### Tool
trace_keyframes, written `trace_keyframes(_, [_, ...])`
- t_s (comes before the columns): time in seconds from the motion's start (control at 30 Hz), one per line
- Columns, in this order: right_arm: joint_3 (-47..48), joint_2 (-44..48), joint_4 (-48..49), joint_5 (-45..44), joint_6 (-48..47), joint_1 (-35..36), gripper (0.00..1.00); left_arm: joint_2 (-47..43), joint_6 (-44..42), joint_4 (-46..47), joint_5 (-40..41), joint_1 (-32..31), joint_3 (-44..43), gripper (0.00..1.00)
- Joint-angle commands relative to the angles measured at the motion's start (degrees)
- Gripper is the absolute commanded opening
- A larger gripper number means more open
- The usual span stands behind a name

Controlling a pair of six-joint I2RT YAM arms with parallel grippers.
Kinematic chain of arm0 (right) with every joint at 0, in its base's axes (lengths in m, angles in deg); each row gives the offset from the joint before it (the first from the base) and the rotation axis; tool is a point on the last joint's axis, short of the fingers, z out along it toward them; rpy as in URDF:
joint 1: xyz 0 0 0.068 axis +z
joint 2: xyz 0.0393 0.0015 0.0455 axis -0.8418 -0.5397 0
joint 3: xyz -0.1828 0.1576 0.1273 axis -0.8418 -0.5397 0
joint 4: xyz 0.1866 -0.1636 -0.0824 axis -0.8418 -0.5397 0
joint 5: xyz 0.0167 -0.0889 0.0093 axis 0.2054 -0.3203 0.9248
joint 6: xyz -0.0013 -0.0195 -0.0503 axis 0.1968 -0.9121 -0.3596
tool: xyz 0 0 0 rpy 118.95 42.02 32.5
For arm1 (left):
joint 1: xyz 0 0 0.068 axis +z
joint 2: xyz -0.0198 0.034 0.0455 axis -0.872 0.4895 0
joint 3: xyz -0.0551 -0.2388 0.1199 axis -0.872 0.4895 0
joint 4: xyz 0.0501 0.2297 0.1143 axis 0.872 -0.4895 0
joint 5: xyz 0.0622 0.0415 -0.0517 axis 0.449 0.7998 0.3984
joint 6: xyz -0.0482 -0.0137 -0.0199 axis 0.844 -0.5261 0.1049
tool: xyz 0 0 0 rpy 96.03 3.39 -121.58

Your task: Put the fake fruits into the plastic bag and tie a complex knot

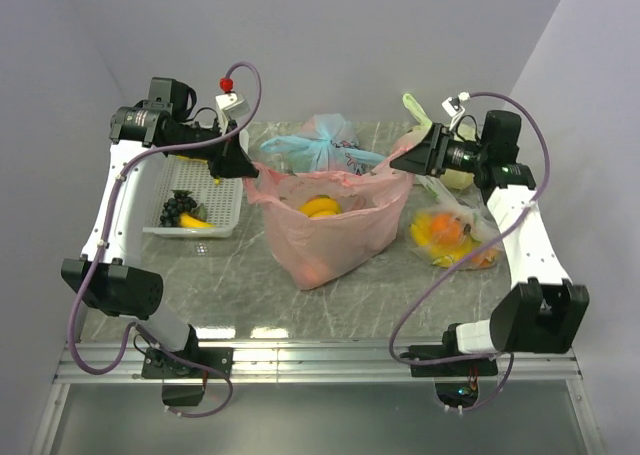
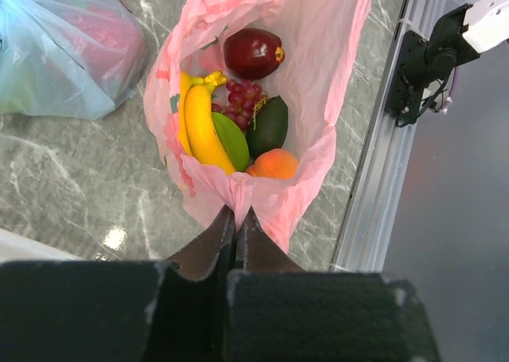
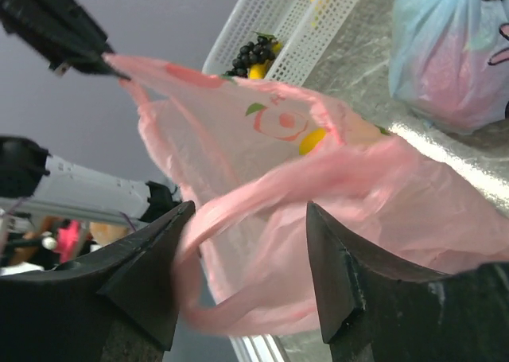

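The pink plastic bag (image 1: 330,240) stands open in the middle of the table (image 1: 240,275), holding fake fruits: yellow bananas (image 2: 203,127), a dark red apple (image 2: 253,52) and purple grapes (image 2: 242,99). The left gripper (image 2: 236,219) is clamped on the bag's left rim, with pink film pinched between its closed fingers. The right gripper (image 3: 248,219) gapes wide, and a blurred pink handle runs across the gap; whether they touch cannot be told. A tied blue bag (image 1: 320,145) sits behind, and a white basket (image 1: 225,210) lies to the left.
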Motion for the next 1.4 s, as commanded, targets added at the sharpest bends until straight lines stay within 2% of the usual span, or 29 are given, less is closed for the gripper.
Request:
trace_keyframes(0.0, [3.30, -3.48, 6.27, 0.08, 6.74, 0.26, 0.67, -0.58, -1.70, -0.58, -1.83, 0.21, -1.83, 0.00])
trace_keyframes(0.1, [3.91, -5.77, 12.68, 0.33, 11.32, 0.43, 0.75, -0.75, -1.52, 0.21, -1.56, 0.22, -1.12, 0.00])
trace_keyframes(0.2, [5.14, -5.17, 19.45, 1.30, 15.27, 0.35, 0.73, -0.23, 0.58, 1.08, -0.25, 0.21, -1.99, 0.00])
trace_keyframes(0.3, [6.37, -1.32, 28.50, 3.84, 20.28, 0.34, 0.59, 1.70, 7.94, 3.63, 1.50, 0.48, -4.10, 0.00])
trace_keyframes(0.37, [6.90, 1.50, 31.95, 5.25, 22.66, 0.61, 0.43, 3.72, 16.20, 5.12, 1.43, 1.79, -8.05, 0.00])
trace_keyframes(0.4, [6.90, 4.56, 31.79, 5.43, 21.88, 0.78, 0.37, 3.64, 19.02, 7.91, 4.12, 1.97, -9.20, 0.00])
trace_keyframes(0.43, [6.73, 5.98, 30.05, 5.52, 20.05, 1.13, 0.25, 3.47, 22.79, 8.81, 5.80, 1.97, -9.47, 0.00])
trace_keyframes(0.47, [6.29, 8.52, 27.68, 5.61, 14.02, 1.40, 0.19, 3.03, 23.78, 9.17, 7.04, 1.97, -9.64, 0.00])
trace_keyframes(0.5, [5.94, 9.68, 21.13, 5.61, 10.40, 1.57, 0.13, 2.85, 24.49, 9.09, 7.75, 1.97, -10.08, 0.00])
trace_keyframes(0.53, [4.72, 10.47, 17.76, 5.35, 6.62, 1.57, 0.03, 2.68, 25.45, 8.91, 8.27, 1.97, -10.09, 0.00])
trace_keyframes(0.57, [4.10, 11.52, 15.12, 4.65, 1.45, 1.57, 0.00, 2.33, 25.37, 8.47, 7.93, 2.06, -10.00, 0.00])
trace_keyframes(0.67, [2.95, 12.06, 12.11, 4.38, 0.52, 1.49, 0.00, 1.36, 23.62, 6.63, 6.18, 2.06, -9.74, 0.00])
trace_keyframes(0.73, [0.77, 12.76, 15.25, 2.54, 2.26, 1.66, 0.00, 0.74, 21.52, 5.93, 3.73, 2.15, -8.42, 0.01])
trace_keyframes(0.8, [-1.00, 12.85, 18.94, 0.79, 6.22, 1.66, 0.00, 0.74, 19.84, 5.31, 1.61, 2.15, -6.58, 0.09])
trace_keyframes(0.83, [-1.70, 12.42, 19.48, 0.60, 7.10, 1.75, 0.00, 0.91, 19.31, 5.39, 0.73, 2.15, -5.44, 0.19])
trace_keyframes(0.87, [-1.89, 11.63, 19.48, 0.16, 8.59, 1.75, 0.00, 1.00, 18.79, 5.13, -1.37, 2.15, -4.30, 0.35])
trace_keyframes(0.93, [-2.76, 11.01, 21.23, -0.89, 9.83, 1.66, 0.00, 0.31, 16.42, 5.30, -3.23, 2.23, -0.08, 0.47])
trace_keyframes(1.0, [-2.59, 10.39, 20.02, -1.42, 9.13, 1.66, 0.00, -1.10, 16.49, 7.92, -5.25, 2.58, 6.65, 0.50])
trace_keyframes(1.13, [-1.54, 10.22, 15.54, -1.95, 5.63, 1.57, 0.00, -9.25, 25.43, 24.95, -11.74, 5.48, 22.40, 0.59])
trace_keyframes(1.17, [-1.36, 10.30, 13.88, -2.12, 5.09, 1.57, 0.00, -11.11, 28.94, 36.56, -13.41, 5.75, 29.39, 0.63])
trace_keyframes(1.2, [-1.01, 10.39, 13.08, -2.21, 4.48, 1.57, 0.00, -13.13, 38.29, 43.82, -13.60, 5.84, 33.29, 0.71])
trace_keyframes(1.23, [-0.83, 10.39, 12.11, -2.39, 3.08, 1.57, 0.00, -17.24, 42.90, 50.85, -13.17, 5.84, 37.25, 0.74])
trace_keyframes(1.27, [-0.57, 10.48, 10.28, -2.56, 2.46, 1.66, 0.00, -19.19, 50.00, 65.36, -12.47, 5.84, 44.42, 0.83])
trace_keyframes(1.33, [0.31, 10.48, 8.86, -3.09, 1.31, 1.66, 0.00, -23.76, 54.80, 76.87, -7.82, 5.75, 50.36, 0.99])
trace_keyframes(1.37, [0.40, 10.39, 8.15, -3.18, 1.13, 1.66, 0.00, -24.22, 57.60, 81.11, -7.02, 5.75, 54.30, 0.99])
